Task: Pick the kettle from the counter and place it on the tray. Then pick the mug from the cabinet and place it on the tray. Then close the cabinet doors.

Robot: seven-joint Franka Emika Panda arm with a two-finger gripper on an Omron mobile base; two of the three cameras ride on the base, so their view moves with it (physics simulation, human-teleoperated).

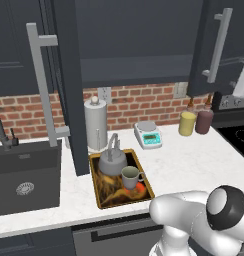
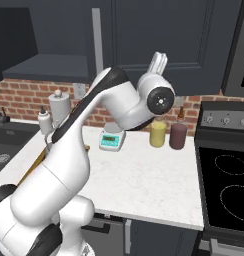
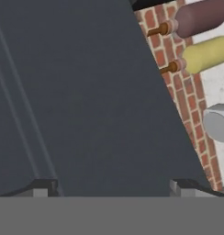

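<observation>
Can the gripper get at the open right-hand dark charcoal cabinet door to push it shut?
Probably yes. The gripper, fingers spread, faces that tall dark charcoal panelled door at close range, and nothing sits between them. The yellow jar and the maroon jar stand off to one side.

One kettle (image 1: 112, 162), one mug (image 1: 130, 177), one tray (image 1: 100, 196), two jars (image 1: 187, 123), one paper towel roll (image 1: 95, 125), one digital scale (image 1: 148, 134), two cabinet doors (image 1: 74, 75).

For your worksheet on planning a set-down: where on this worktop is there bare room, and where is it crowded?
Free: the broad counter stretch between the tray and the stove, in front of the scale and the jars. Crowded: the tray itself, holding the kettle and mug.
</observation>
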